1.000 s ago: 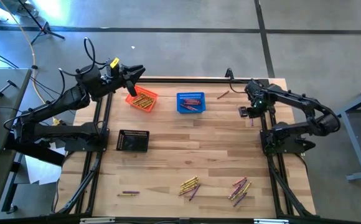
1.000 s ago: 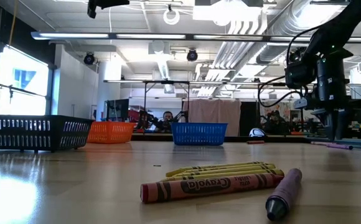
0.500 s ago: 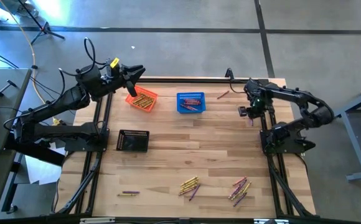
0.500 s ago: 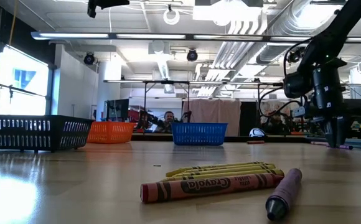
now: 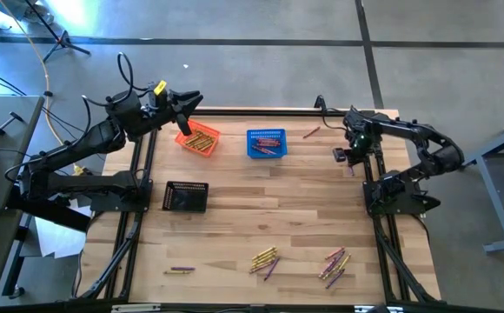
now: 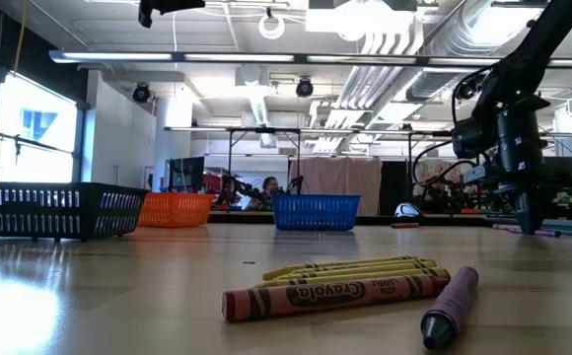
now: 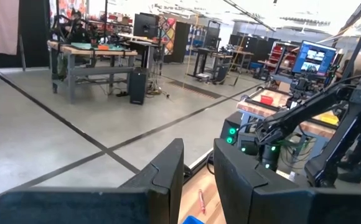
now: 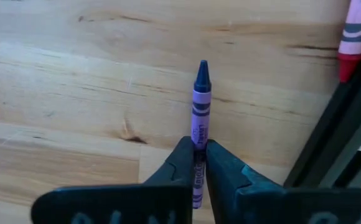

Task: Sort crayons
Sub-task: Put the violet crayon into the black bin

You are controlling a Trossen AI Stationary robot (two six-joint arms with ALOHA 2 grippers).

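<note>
One purple crayon (image 8: 199,118) lies on the desk (image 8: 75,81), and we see the right tool (image 8: 197,163) pinching its middle, tip pointing forward. The left tool (image 7: 199,171) hovers beyond the orange basket (image 5: 198,138), slightly parted, holding nothing.

The right gripper (image 8: 198,163) has come down at the tabletop's right edge and closed its fingers on a purple crayon (image 8: 200,106) lying there.
</note>
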